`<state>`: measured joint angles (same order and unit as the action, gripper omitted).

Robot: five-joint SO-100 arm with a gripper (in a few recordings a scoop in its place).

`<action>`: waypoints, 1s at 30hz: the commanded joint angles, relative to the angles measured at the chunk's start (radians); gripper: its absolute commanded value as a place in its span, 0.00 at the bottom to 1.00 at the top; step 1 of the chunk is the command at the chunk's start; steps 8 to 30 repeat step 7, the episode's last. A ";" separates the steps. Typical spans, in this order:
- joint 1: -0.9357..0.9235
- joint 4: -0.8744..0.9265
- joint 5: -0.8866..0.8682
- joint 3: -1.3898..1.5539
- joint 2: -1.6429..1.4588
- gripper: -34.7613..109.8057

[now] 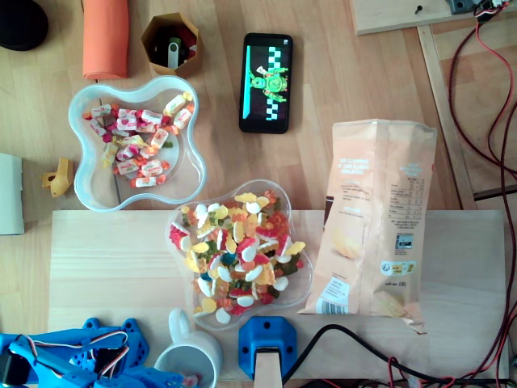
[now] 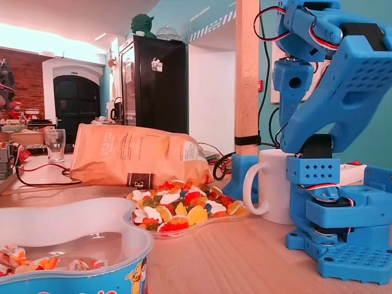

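Mug (image 1: 202,346) sits just beside the blue hand (image 1: 133,368), whose grip I cannot tell, so a bump may tip it into the sweets (image 1: 238,250).

The arm (image 2: 343,104) was matt blue plastic, its faces faintly ribbed and dotted with holes. The mug (image 2: 275,184) was white glazed ceramic, smooth and glossy. Under the mug lay a board (image 1: 105,259) of pale, smooth, unvarnished-looking wood, and the counter (image 1: 323,81) around it was warmer wood with a satin sheen. Beyond the mug in the overhead view, the dish (image 1: 300,283) was clear and glossy, whether plastic or glass I could not tell, and its sweets (image 1: 238,259) looked waxy. The bowl (image 1: 97,190) further from the mug was translucent glossy plastic. Right of the mug, the bag (image 1: 376,210) was tan, matt and creased like paper. The phone (image 1: 266,71) had shiny black glass.
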<state>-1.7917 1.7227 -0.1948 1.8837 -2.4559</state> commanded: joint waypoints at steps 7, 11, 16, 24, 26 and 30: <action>-0.012 0.018 -0.015 -0.021 -0.017 0.35; -0.012 0.018 -0.015 -0.021 -0.017 0.35; -0.012 0.018 -0.015 -0.021 -0.017 0.35; -0.012 0.018 -0.015 -0.021 -0.017 0.35; -0.012 0.018 -0.015 -0.021 -0.017 0.35; -0.012 0.018 -0.015 -0.021 -0.017 0.35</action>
